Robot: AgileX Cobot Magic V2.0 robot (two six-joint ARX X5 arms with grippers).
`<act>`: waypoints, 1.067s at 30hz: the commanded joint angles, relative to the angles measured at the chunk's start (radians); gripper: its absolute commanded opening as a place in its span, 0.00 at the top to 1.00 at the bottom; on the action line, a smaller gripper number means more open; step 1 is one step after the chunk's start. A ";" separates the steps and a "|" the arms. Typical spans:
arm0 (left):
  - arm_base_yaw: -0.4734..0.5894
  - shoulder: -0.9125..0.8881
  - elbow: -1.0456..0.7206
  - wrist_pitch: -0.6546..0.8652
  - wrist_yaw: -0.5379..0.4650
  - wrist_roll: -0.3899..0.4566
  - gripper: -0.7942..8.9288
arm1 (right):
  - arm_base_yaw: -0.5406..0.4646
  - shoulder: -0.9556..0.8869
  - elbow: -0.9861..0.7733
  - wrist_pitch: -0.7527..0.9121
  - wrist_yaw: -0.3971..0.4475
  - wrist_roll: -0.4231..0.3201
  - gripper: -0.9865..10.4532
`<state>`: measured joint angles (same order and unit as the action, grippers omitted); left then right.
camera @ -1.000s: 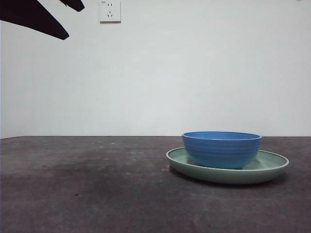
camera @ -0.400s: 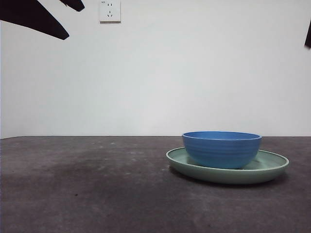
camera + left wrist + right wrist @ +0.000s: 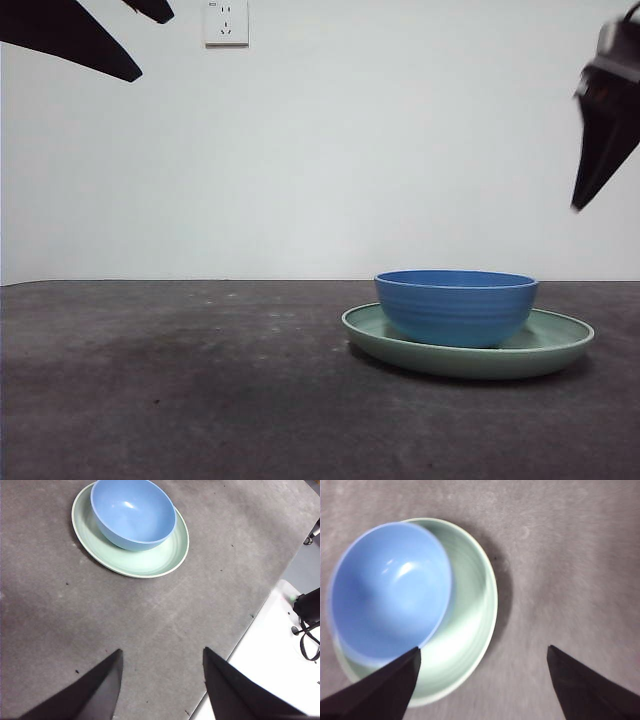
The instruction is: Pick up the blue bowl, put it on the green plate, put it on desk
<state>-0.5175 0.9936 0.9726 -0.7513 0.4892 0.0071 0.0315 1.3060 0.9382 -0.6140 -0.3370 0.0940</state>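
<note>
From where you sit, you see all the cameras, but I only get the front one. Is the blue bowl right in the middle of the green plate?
Observer: No. In the left wrist view the blue bowl sits off-centre on the green plate, leaving a wide bare crescent on one side.
Operator: Is anything inside the bowl?
Observer: Nothing; the right wrist view shows its bare inside.
Operator: Whose black tip is that on my right?
Observer: The right gripper, open, hanging above the plate's edge.
Operator: And the other one?
Observer: The left gripper, open, waits over the bare desk.
</note>
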 commanded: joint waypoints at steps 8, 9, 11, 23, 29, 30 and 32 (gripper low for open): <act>-0.007 0.006 0.005 0.011 0.006 0.008 0.65 | 0.006 0.241 0.017 0.134 -0.039 0.004 0.64; -0.007 0.006 0.005 0.011 0.006 0.008 0.65 | 0.006 0.259 0.017 0.146 -0.052 0.005 0.64; -0.007 0.006 0.005 0.011 0.006 0.008 0.65 | 0.007 0.286 0.017 0.168 -0.060 0.007 0.64; -0.007 0.006 0.005 0.013 0.006 0.008 0.65 | 0.019 0.376 0.017 0.241 -0.068 0.012 0.76; -0.007 0.006 0.005 0.012 0.006 0.008 0.65 | 0.019 0.383 0.017 0.278 -0.085 0.012 0.89; -0.007 0.006 0.005 0.012 0.006 0.008 0.65 | 0.019 0.383 0.017 0.278 -0.085 0.012 0.90; -0.007 0.006 0.005 0.011 0.006 0.007 0.65 | 0.019 0.383 0.017 0.278 -0.084 0.012 0.90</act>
<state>-0.5175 0.9936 0.9722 -0.7509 0.4892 0.0071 0.0479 1.6688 0.9382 -0.3408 -0.4171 0.1020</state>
